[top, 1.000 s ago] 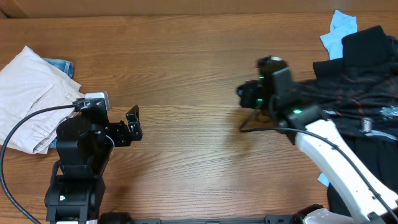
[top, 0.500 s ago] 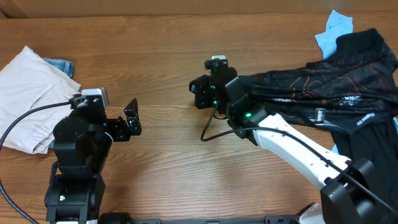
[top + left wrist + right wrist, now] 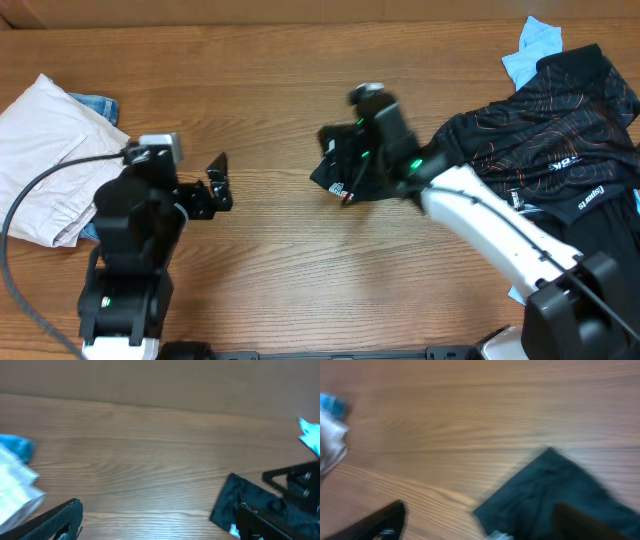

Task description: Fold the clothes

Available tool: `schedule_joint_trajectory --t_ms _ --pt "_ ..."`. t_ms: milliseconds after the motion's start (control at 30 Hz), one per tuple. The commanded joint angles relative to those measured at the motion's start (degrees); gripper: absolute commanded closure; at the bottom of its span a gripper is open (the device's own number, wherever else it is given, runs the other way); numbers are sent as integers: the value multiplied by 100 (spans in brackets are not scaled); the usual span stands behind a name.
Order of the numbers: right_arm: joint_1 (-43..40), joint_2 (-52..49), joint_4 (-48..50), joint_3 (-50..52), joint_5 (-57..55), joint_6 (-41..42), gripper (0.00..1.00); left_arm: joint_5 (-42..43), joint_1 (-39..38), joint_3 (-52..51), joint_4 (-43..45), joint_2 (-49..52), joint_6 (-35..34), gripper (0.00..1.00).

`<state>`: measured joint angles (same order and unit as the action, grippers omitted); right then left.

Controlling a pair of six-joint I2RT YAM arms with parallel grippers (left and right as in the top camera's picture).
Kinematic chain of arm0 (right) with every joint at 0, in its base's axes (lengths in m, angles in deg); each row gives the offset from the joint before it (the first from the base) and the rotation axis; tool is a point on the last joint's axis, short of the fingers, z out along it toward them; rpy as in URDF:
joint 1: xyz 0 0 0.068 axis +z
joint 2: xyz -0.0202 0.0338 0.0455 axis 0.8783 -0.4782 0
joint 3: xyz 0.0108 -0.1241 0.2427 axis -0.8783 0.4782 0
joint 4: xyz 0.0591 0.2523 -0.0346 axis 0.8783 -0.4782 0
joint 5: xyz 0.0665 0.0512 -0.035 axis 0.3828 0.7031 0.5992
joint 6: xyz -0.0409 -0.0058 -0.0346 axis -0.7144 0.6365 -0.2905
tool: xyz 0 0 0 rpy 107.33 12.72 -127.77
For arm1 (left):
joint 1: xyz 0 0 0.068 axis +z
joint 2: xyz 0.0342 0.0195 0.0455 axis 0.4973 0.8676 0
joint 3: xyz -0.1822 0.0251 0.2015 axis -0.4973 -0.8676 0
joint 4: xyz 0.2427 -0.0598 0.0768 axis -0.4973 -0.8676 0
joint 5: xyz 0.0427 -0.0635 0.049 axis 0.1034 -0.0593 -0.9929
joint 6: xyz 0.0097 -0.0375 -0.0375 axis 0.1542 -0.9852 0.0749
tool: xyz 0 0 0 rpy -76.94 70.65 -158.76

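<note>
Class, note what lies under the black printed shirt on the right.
A light blue cloth pokes out from beneath the black shirt at its far edge. The rest of it, and anything else underneath, is covered.

black shirt [image 3: 540,140] | white lettering, wavy lines | crumpled, spread from right side toward centre

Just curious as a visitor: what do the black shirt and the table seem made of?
Black shirt: thin, matte jersey-like fabric, perhaps synthetic; it rumples into soft folds and carries printed lettering. Table: wood or wood-look laminate, smooth, faintly glossy; streaky brown grain shows.
</note>
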<state>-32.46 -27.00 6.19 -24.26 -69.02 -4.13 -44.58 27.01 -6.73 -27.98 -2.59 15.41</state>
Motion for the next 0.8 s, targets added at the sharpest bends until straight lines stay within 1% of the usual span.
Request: schedule_joint_trajectory --t_ms 0,33,133,233,367,467,567,700,767 --pt "-638 317 -756 -625 -286 -63 0 437 -404 129 243 483 0 0" --pt "-848 374 -1097 -737 -350 -61 0 437 -601 129 374 713 -144 0" --pt "-1318 538 -1692 -874 -422 -63 0 455 -1117 129 675 1307 -428 0" --pt "-1851 774 -2122 -894 -415 -61 0 461 -1733 129 1071 2046 -820 0" --pt "-2498 1110 -2511 -894 -413 -61 0 590 -2243 129 1550 2887 -1443 0" --pt "-2986 1388 -2734 -894 -407 -61 0 863 -2465 129 2076 3571 -2037 0" --pt "-3300 1611 -2898 -894 -409 -63 0 876 -2610 129 2494 4216 -2549 0" --pt "-3508 1766 -3025 -894 -409 -61 0 883 -2649 129 2621 4940 -3700 0" --pt "-3510 1766 -3058 -894 -409 -61 0 903 -2653 129 2664 5139 -4000 0"
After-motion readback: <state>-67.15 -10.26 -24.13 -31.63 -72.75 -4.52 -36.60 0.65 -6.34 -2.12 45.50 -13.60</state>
